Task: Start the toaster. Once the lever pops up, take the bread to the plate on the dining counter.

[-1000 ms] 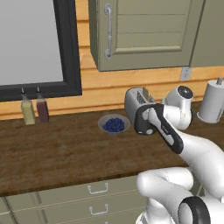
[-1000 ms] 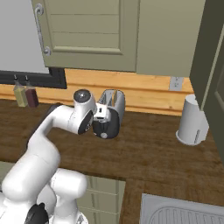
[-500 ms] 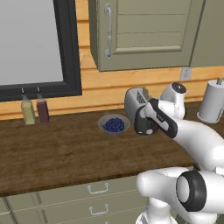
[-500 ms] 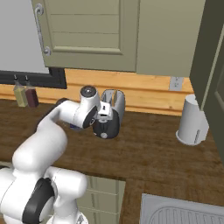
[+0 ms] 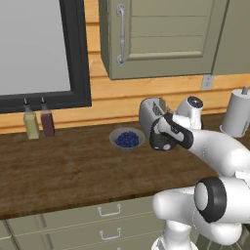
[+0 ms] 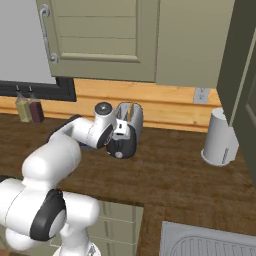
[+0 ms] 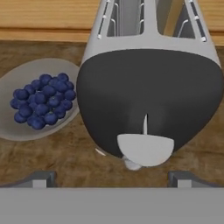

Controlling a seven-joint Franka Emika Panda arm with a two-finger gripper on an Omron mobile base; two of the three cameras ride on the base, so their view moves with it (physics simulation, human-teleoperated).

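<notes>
The silver-grey toaster (image 5: 148, 111) (image 6: 132, 116) stands at the back of the wooden worktop, its black end face (image 7: 148, 96) turned toward my hand. My gripper (image 5: 162, 137) (image 6: 119, 134) (image 7: 111, 179) is open, right in front of that face. Its two fingertips (image 7: 41, 178) straddle the pale lever (image 7: 144, 148), which sits low on the face just above the white knob (image 7: 132, 165). A tan edge, likely the bread (image 7: 173, 17), shows in the right slot. The plate and the dining counter are out of view.
A small bowl of blueberries (image 5: 127, 139) (image 7: 39, 103) sits just left of the toaster. Two bottles (image 5: 39, 123) stand under the window at far left. A paper towel roll (image 5: 239, 114) (image 6: 218, 144) stands to the right, and a sink (image 6: 210, 244) lies near the front right.
The arm has raised its elbow and stretched forward, bringing the hand slightly closer to the toaster's end face. The jaws stay open.
</notes>
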